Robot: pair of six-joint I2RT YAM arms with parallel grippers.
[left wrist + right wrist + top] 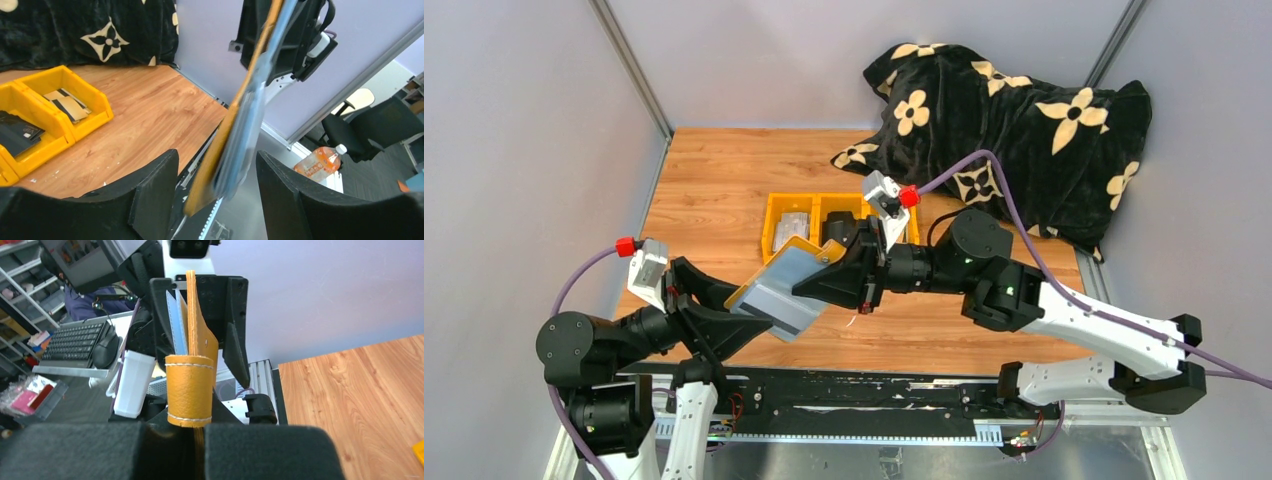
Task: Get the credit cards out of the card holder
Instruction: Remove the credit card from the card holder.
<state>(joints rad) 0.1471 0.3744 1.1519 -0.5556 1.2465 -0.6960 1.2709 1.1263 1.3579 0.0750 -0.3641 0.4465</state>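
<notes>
While the black plush blanket with cream flower prints (1024, 110) fills the upper right of the overhead view, the light-brown wooden table (714, 180) lies bare along its left side and in a strip near its lower edge.

At the centre sits the yellow plastic compartment tray (814, 198). Its left bin holds pale grey credit cards (792, 226) and the middle one holds something black. The third is mostly hidden behind the right gripper (829, 268). From the left wrist, one bin shows at least two pale cards with black stripes, and its neighbour shows a flat dark item (17, 135) with small pale lettering.

Below the tray, held clear of the wood, the flat mustard-yellow leather card holder (784, 290) is tilted, grey-blue inner face up. The right gripper is clamped on its upper right edge, pads pressed together on the leather. The left gripper (216, 160) stands apart around its lower left end, with neither finger visibly touching. Thin pale-blue sheets (177, 325) stand in its fold; whether they are card or lining I cannot tell.

Count: one blanket, one table, one tray, one holder, two grippers.
</notes>
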